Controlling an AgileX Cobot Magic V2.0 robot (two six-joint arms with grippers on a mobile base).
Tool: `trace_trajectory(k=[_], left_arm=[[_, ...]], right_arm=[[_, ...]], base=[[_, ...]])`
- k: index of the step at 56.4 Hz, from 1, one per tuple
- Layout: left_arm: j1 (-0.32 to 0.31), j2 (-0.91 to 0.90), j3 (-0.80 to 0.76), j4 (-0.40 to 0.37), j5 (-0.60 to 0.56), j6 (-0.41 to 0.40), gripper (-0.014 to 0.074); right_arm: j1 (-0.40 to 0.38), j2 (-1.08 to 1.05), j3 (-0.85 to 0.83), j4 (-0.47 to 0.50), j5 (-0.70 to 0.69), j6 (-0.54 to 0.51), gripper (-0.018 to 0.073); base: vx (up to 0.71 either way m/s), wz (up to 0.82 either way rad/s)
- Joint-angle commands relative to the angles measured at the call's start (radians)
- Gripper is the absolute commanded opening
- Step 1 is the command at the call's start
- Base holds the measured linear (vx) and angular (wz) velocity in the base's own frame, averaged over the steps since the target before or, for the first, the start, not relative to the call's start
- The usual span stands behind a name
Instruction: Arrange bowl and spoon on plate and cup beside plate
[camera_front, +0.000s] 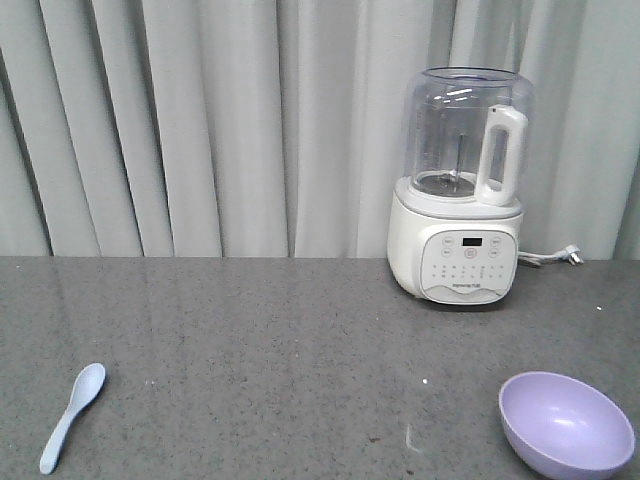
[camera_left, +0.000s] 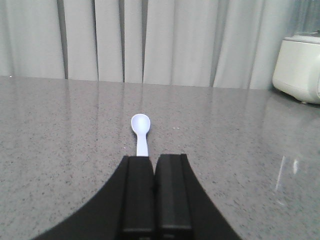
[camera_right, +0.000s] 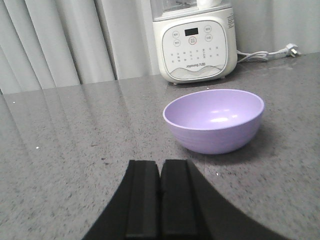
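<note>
Left gripper (camera_left: 154, 160) and right gripper (camera_right: 160, 164), both closed and empty over the grey counter (camera_front: 280, 340).
We see each pair of fingers pressed together with nothing between them. The spoon (camera_left: 140, 131) lies flat just ahead of the left gripper, scoop pointing away, its handle end hidden behind the fingertips. The bowl (camera_right: 214, 120) stands upright ahead and to the right of the right gripper, in front of a white blender (camera_right: 194, 42). From the front, spoon and bowl lie well apart.

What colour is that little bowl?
The bowl is plain lavender purple, clearest in the right wrist view.
</note>
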Motion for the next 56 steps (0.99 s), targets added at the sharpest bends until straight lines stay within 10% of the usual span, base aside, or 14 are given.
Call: trace_trajectory(k=[1,56], left_arm=[[-0.001,-0.007,-0.025,-0.007,-0.084,0.0,0.0002],[-0.001,-0.007,-0.049,-0.009,-0.182,-0.024,0.0003]], right_arm=[[-0.002,-0.004,0.002,-0.006,-0.086,-0.012,-0.0008],[-0.002,-0.004,-0.011,-0.006,-0.207,-0.019,-0.0008]], base=[[0.3,0.12],[0.08,0.0]])
